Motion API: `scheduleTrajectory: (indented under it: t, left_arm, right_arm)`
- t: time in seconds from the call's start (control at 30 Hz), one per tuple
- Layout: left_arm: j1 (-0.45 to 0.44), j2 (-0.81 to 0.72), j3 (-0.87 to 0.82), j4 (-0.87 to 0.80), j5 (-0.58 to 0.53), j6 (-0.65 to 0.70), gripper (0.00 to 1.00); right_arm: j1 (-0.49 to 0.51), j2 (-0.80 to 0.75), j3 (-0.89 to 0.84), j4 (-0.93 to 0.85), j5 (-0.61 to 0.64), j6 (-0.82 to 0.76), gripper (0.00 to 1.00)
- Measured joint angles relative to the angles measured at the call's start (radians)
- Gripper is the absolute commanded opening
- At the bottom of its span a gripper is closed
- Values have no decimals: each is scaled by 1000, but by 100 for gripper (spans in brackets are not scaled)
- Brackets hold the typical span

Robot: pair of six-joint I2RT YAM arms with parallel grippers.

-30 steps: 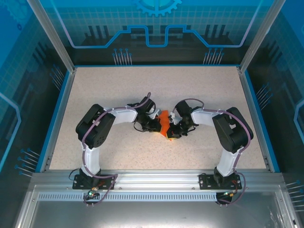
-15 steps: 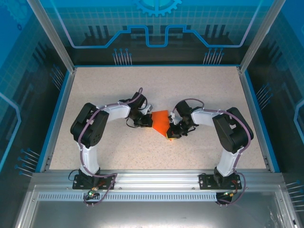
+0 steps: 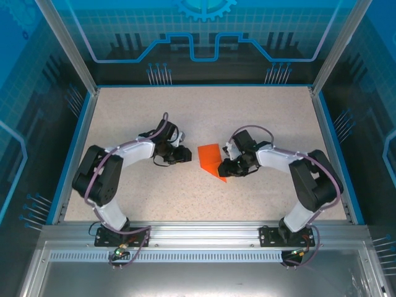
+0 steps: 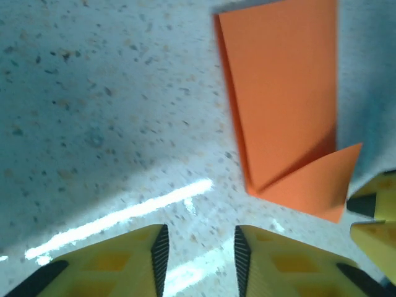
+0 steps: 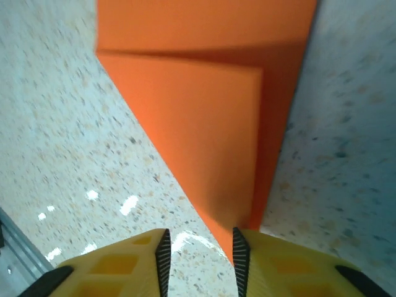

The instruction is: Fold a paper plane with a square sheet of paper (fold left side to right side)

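Observation:
The orange sheet of paper (image 3: pixel 210 158) lies flat on the speckled table, folded into a narrow shape that points toward the near right. My left gripper (image 3: pixel 185 154) sits a short way left of it. In the left wrist view that gripper (image 4: pixel 198 260) is open over bare table, and the paper (image 4: pixel 284 105) lies ahead to the right with a folded flap at its near end. My right gripper (image 3: pixel 224 168) is at the paper's pointed end. In its wrist view the right gripper (image 5: pixel 198 263) is open, and the paper's (image 5: pixel 204 117) tip ends beside the right finger (image 5: pixel 272 266).
The table (image 3: pixel 136 111) is edged by a blue rim (image 3: pixel 73 148) on the left and a metal rail (image 3: pixel 198 232) at the front. The right gripper's yellow fingers (image 4: pixel 373 216) show at the right edge of the left wrist view.
Both grippers have opened and let go of the paper. The left arm has drawn back to the left, and the paper now lies flat between the two grippers.

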Motion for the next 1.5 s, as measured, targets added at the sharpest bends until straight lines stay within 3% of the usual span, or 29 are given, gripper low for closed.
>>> scheduleTrajectory:
  t: [0.1, 0.23, 0.77, 1.1, 1.23, 1.5]
  left_arm:
    - [0, -54, -46, 59, 25, -73, 47]
    - [-6, -59, -94, 149, 74, -175, 50]
    - [-90, 84, -108, 295, 137, -340, 52]
    - [-125, 148, -50, 321, 161, -366, 41]
    - [-130, 154, -35, 322, 167, -367, 32]
    - [-131, 154, -10, 320, 170, -367, 25]
  right_arm:
    - [-1, -52, 2, 4, 65, -25, 56]
    - [-2, -34, 32, 7, 115, -55, 58]
    - [-2, 76, 74, 51, 202, -72, 47]
    - [-2, 77, 74, 53, 220, -72, 46]
    - [-2, 76, 73, 58, 228, -72, 47]
    - [-1, -29, -6, 80, 255, -76, 55]
